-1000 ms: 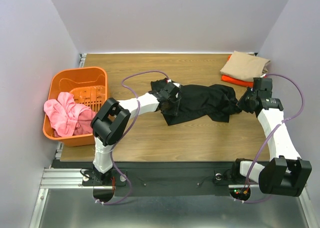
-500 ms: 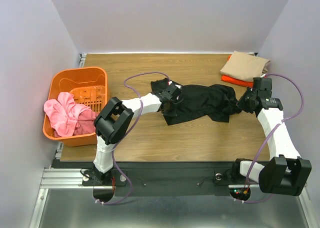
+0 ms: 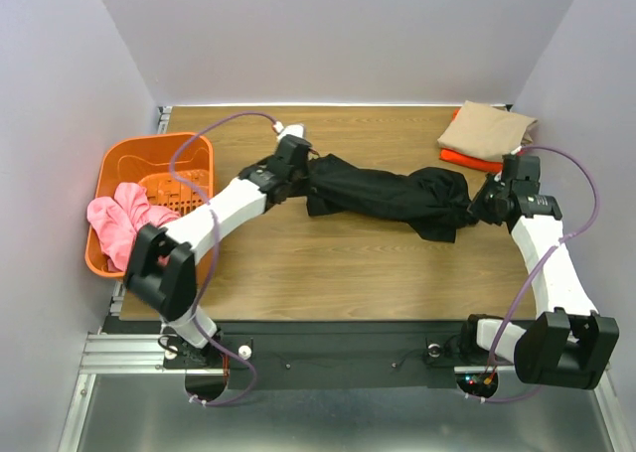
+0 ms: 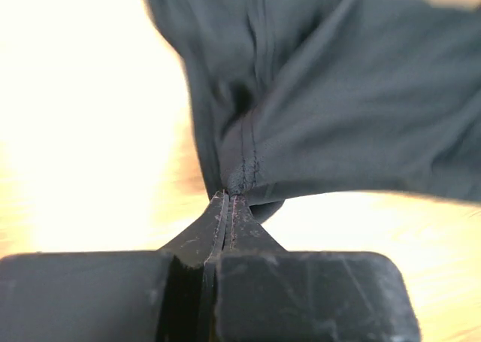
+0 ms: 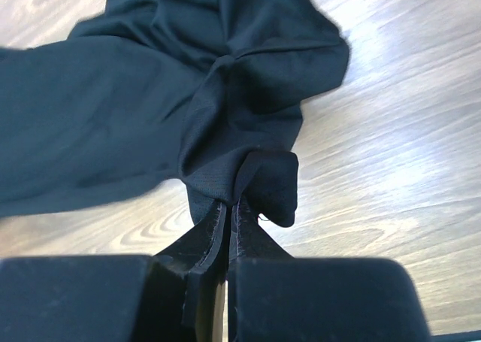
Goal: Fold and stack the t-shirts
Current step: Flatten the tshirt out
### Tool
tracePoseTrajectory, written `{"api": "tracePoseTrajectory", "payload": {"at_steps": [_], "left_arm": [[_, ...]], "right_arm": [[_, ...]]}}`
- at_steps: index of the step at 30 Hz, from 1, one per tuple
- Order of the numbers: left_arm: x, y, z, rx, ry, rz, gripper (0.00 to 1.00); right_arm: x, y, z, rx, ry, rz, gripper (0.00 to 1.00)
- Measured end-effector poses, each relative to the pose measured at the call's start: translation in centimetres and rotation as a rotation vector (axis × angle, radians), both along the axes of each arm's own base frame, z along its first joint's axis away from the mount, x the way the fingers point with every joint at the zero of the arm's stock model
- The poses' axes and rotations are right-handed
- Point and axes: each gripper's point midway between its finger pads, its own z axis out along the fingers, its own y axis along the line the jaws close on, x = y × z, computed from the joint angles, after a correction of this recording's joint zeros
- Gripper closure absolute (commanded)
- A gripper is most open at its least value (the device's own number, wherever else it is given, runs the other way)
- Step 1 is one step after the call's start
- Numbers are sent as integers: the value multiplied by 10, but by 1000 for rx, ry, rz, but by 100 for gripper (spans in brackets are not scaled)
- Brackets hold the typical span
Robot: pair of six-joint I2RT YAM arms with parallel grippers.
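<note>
The black t-shirt hangs bunched and stretched between my two grippers over the middle of the table. My left gripper is shut on its left end; the left wrist view shows a stitched hem pinched at the fingertips. My right gripper is shut on its right end; the right wrist view shows a fold of black cloth in the jaws. The tan t-shirt lies folded on top of the orange t-shirt at the back right. No neck tag shows.
An orange plastic basket stands at the left edge of the table with pink cloth draped over its front. The wooden table lies between purple walls on three sides.
My left gripper has pulled its end of the black t-shirt to the left and back, stretching the shirt out. The right gripper has stayed in place.
</note>
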Motion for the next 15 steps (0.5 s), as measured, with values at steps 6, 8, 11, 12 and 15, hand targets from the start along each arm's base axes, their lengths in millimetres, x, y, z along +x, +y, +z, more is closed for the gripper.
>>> {"api": "tracePoseTrajectory", "payload": {"at_steps": [6,8,11,12,15], "left_arm": [[1,47,44,-76,-103,118,100],[-5,61,31,-61,-76,145,100],[-15,81,7,-23,-19,176,100],[-18,88,1,-12,-2,187,100],[-24,100,-9,4,26,207,100]], "right_arm": [[-16,17,-28,67,65,70,100],[-27,24,-41,84,112,93,99],[-39,34,-55,95,163,126,100],[-44,37,-59,98,181,139,99],[-52,47,-65,98,220,176,97]]}}
